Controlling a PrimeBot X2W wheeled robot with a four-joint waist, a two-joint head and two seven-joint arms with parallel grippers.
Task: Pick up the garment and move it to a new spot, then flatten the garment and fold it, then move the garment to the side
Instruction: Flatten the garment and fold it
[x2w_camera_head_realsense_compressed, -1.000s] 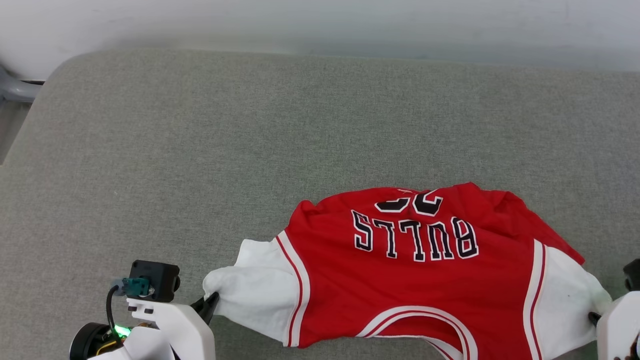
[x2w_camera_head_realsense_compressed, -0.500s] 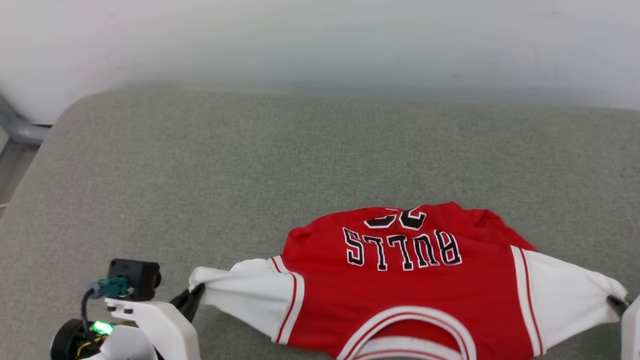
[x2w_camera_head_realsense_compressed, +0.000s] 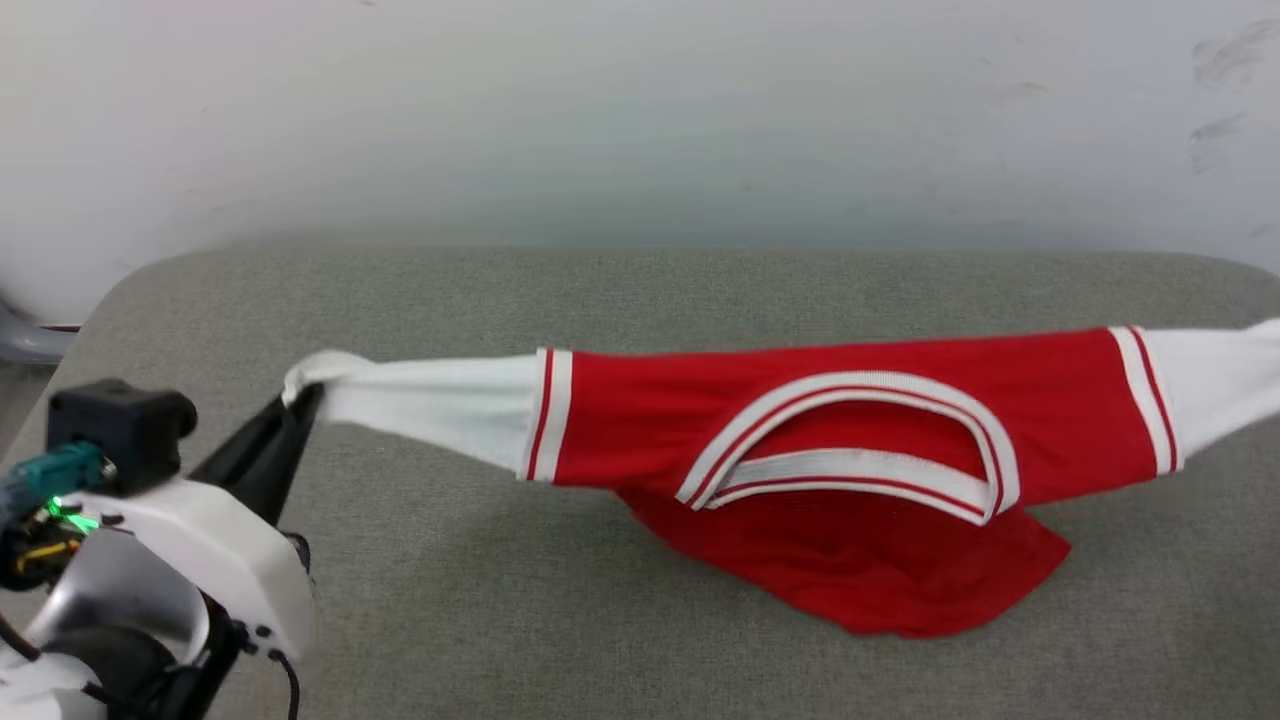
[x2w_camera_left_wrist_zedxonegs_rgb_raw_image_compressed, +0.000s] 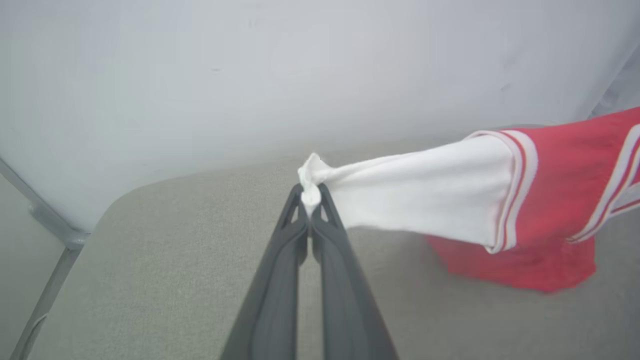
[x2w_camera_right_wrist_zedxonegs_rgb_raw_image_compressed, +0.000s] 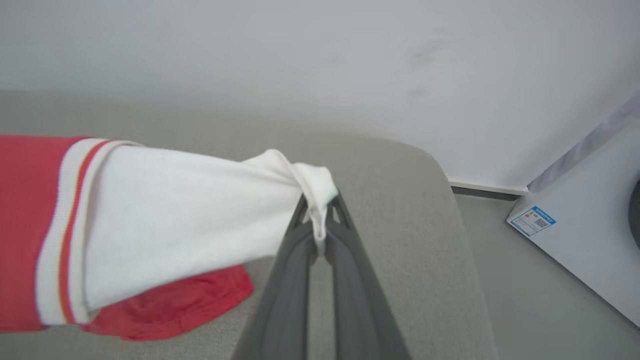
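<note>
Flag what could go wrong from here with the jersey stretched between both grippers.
1. The left gripper and right gripper each pinch only a small bunch of fabric at the sleeve ends of the red short-sleeved jersey shirt, which is pulled taut; one end may slip out.
2. Its red hem seems to rest on the grey padded table; moving sideways could drag it and bunch it underneath.

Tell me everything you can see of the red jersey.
The garment is a soft red jersey with white sleeves and red-and-white striped trim at collar and sleeve seams. It hangs stretched sideways, each sleeve tip pinched: one by the left gripper, one by the right gripper. Its hem sags onto the grey padded surface.
</note>
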